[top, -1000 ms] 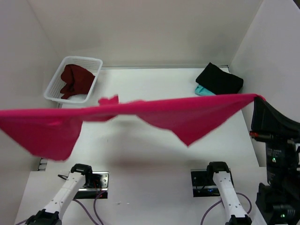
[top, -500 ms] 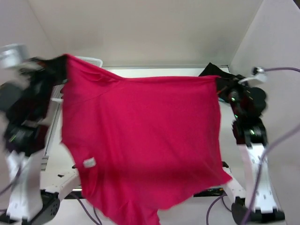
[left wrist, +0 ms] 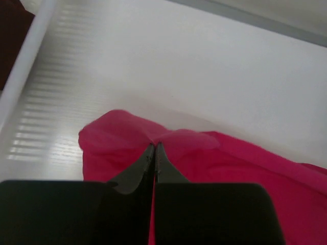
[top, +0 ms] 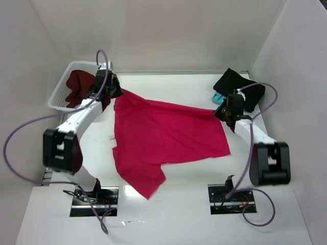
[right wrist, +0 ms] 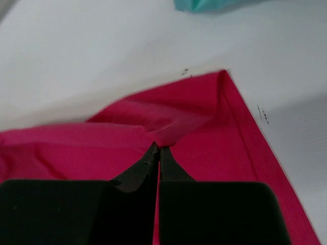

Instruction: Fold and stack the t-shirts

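The crimson-pink t-shirt is spread over the table, its far edge still held up, its near corner reaching toward the arm bases. My left gripper is shut on its far left corner, beside the basket. My right gripper is shut on its far right corner. A dark maroon t-shirt lies bunched in the white basket. A black t-shirt sits folded at the far right on top of a teal t-shirt, whose edge also shows in the right wrist view.
The white lattice basket wall stands just left of my left gripper. White walls close in the table at the back and on both sides. Purple cables loop off both arms.
The crimson-pink shirt was held stretched high in the air a second ago, then swung down. Now its far edge is still held up off the table, with both grippers moving at its far corners.
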